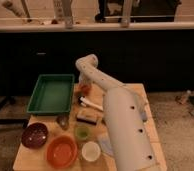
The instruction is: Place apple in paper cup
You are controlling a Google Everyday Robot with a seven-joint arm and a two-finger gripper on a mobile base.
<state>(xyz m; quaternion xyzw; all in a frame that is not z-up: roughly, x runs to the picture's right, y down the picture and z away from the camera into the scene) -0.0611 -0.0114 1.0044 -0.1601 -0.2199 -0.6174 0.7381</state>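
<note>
**At the apple: gripper on far side of table**

Gripper (pixel 83 84) is down at the apple (pixel 85 89), just right of the green tray (pixel 52 93), on the table (pixel 132 90). Its grip state cannot be told. The paper cup (pixel 91 150) stands near, right of the orange bowl (pixel 61 151), well apart from the apple.

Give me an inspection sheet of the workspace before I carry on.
Surface: wooden table, crowded on its left half.
Job's things: apple beside the green tray's right edge; paper cup upright near the front edge, nothing seen inside.
Clutter: green tray, maroon bowl, orange bowl, small green cup, brown block, white stick-like item.
Grippers: gripper lowered right at the apple.
Cables: nothing seen.
Surroundings: dark cabinets behind; loose items on the floor at right.
</note>
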